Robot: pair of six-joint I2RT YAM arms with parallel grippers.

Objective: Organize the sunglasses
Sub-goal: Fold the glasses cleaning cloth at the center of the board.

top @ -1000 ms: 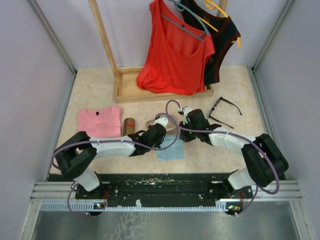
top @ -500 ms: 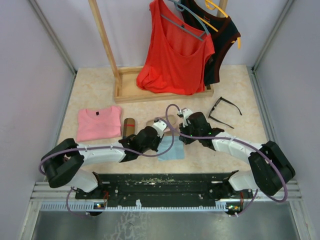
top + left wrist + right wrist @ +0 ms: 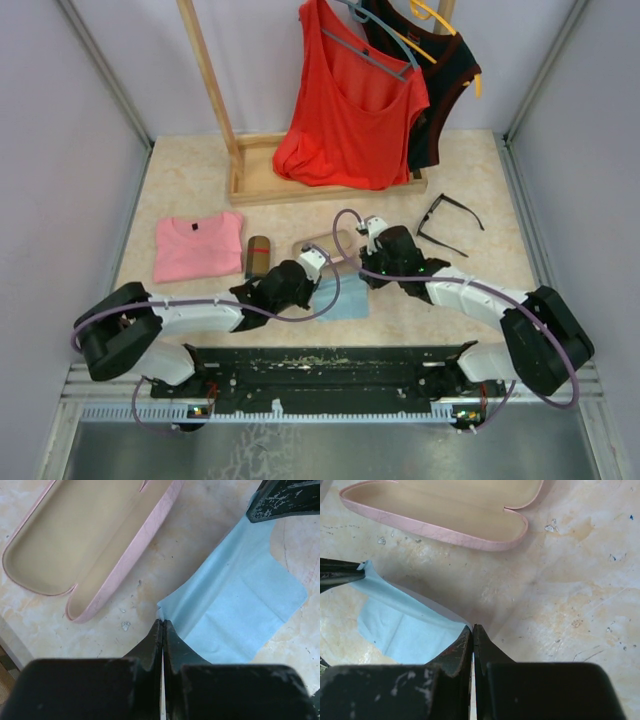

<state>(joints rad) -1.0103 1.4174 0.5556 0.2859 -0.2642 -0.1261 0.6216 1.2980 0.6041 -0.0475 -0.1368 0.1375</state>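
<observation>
1. Left gripper (image 3: 162, 622): jaws pressed together, pinching one corner of the light-blue cloth (image 3: 235, 605).
2. Right gripper (image 3: 472, 629): jaws likewise pressed together, pinching the neighbouring corner of the same cloth. The edge between the two grips is raised off the table (image 3: 190, 180); the rest of the cloth lies flat.
3. Pink case (image 3: 445, 530): open, its lined hollow bare, lying just beyond the cloth and apart from both grippers.
4. Sunglasses (image 3: 450, 207): the black-framed pair lies on the table to the right of the right arm, arms unfolded, well apart from either gripper and from the case. A second pair cannot be made out in any view.
5. Brown plaid case (image 3: 258, 255): lies beside the pink case on its left, untouched.
6. Step in hand, as judged: handling the cloth, probably to fold it or carry it to the open case. The sunglasses themselves are not yet dealt with.
7. Next move, as judged: both arms must travel together, keeping the pinched edge taut, so that neither corner slips out.
</observation>
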